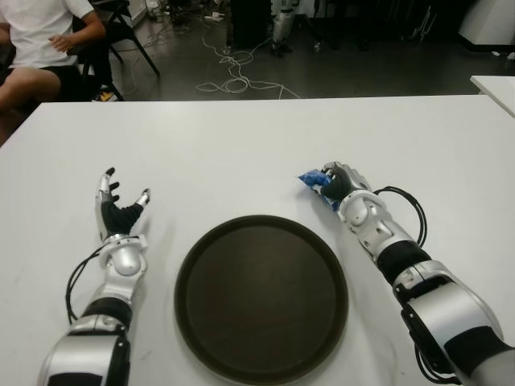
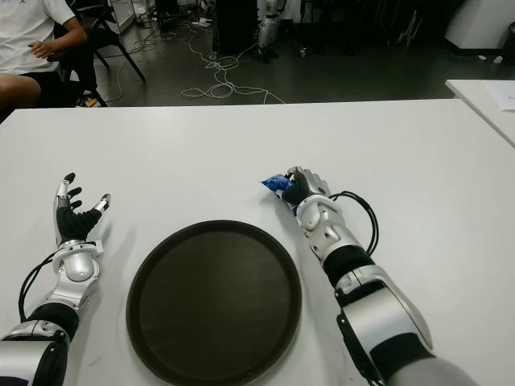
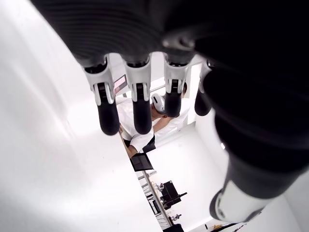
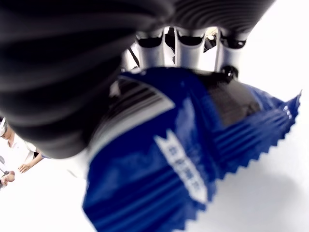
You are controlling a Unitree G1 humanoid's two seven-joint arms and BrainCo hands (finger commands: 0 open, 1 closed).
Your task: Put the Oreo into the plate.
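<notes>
A blue Oreo packet (image 1: 312, 180) sits on the white table (image 1: 241, 145), just beyond the upper right rim of the round dark plate (image 1: 261, 297). My right hand (image 1: 338, 182) is curled over the packet, and the right wrist view shows its fingers (image 4: 188, 43) wrapped around the blue wrapper (image 4: 183, 159). To the left of the plate my left hand (image 1: 119, 209) shows with its fingers (image 3: 140, 106) spread and nothing in them.
A person in a white shirt (image 1: 36, 36) sits past the table's far left corner. Cables (image 1: 233, 76) lie on the dark floor beyond the far edge. Another white table's corner (image 1: 495, 84) shows at the far right.
</notes>
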